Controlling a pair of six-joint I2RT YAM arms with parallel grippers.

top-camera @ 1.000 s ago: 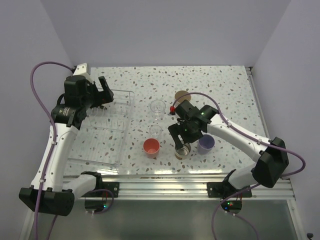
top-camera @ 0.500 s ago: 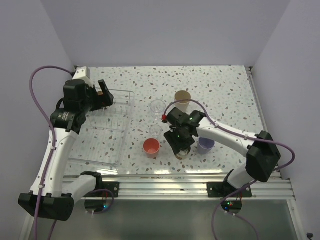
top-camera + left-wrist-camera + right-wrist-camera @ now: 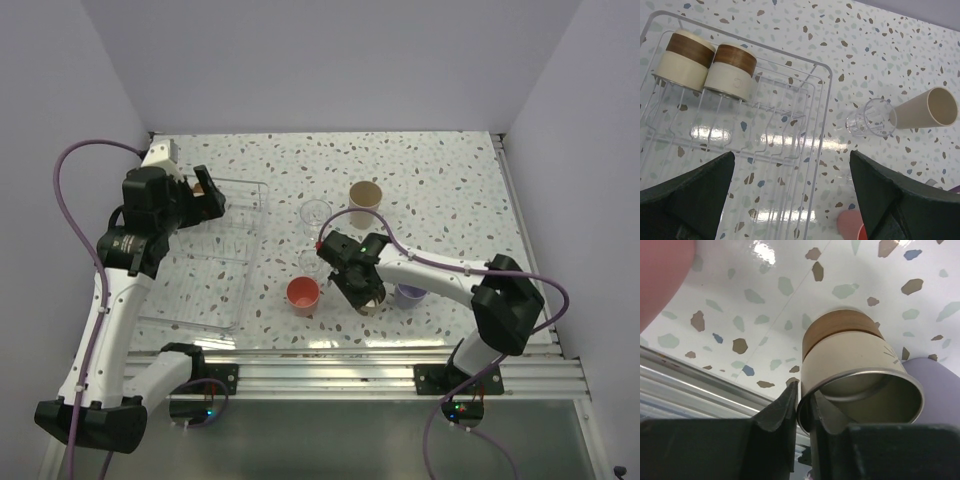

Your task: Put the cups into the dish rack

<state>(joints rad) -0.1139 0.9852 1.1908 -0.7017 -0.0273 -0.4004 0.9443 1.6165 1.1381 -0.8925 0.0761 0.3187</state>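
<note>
My right gripper is shut on the rim of a cream cup with a brown band, one finger outside the wall and one inside. From above, this cup stands between the coral-red cup and the lavender cup. Two more banded cream cups sit in the far corner of the dish rack. My left gripper hangs open above the rack, holding nothing. Behind stand a clear cup and the tall beige cup.
The coral-red cup and lavender cup flank the held cup closely. The table's metal front rail runs just beyond them. White walls enclose the back and sides.
The right gripper has moved down and closed onto the banded cup's rim. The left arm has shifted slightly and stays open.
</note>
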